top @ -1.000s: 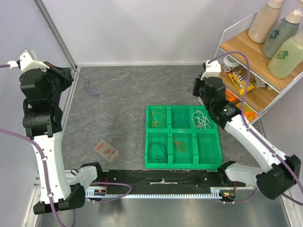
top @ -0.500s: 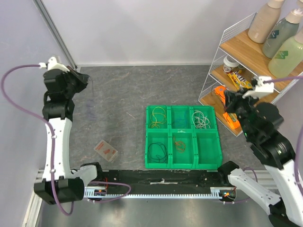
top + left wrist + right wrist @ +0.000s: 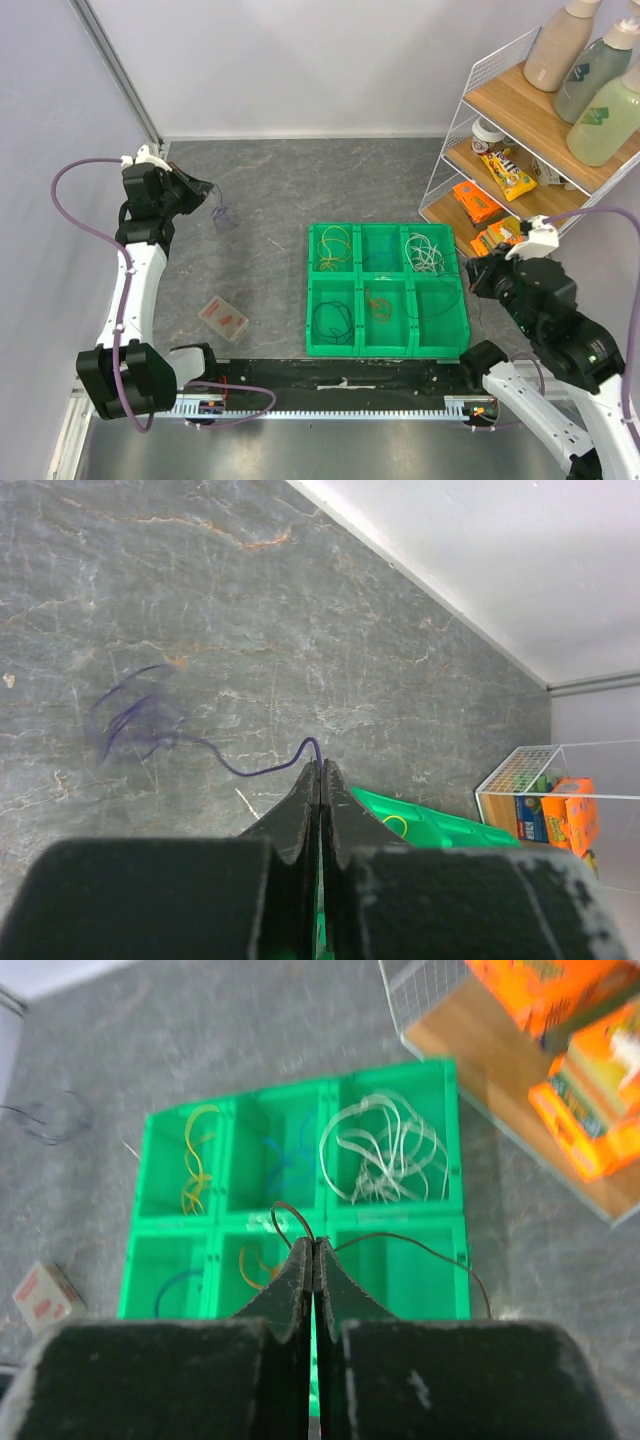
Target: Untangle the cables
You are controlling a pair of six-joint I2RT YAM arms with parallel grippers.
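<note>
Left gripper point(image 3: 320, 772): clenched on one end of the purple cable point(image 3: 150, 720); the jaws meet with no gap.
Purple cable, place: near the far left corner of the counter point(image 3: 270, 190), well apart from the green tray point(image 3: 386, 350).
Purple cable, look: a thin strand runs leftward from the fingertips and ends in a small loose loop. The loop is blurred, and contact with the counter cannot be told.
Right gripper point(image 3: 313, 1248): clenched on the brown cable point(image 3: 420, 1245).
Brown cable, place: over the tray's near row, toward the right edge of the counter.
Brown cable, look: a short curl on one side of the fingertips and a long strand arcing rightward and drooping.
Deciding relation: the empty compartment point(image 3: 400, 1280) lies just below and right of the right fingertips, so the right arm is nearer.
Tray contents: yellow cable point(image 3: 332, 247), blue cable point(image 3: 285, 1160) and white cable point(image 3: 425, 252) in the far row; dark cable point(image 3: 332, 318) and orange cable point(image 3: 380, 303) in the near row.
Judgement: sorting appears nearly complete.
</note>
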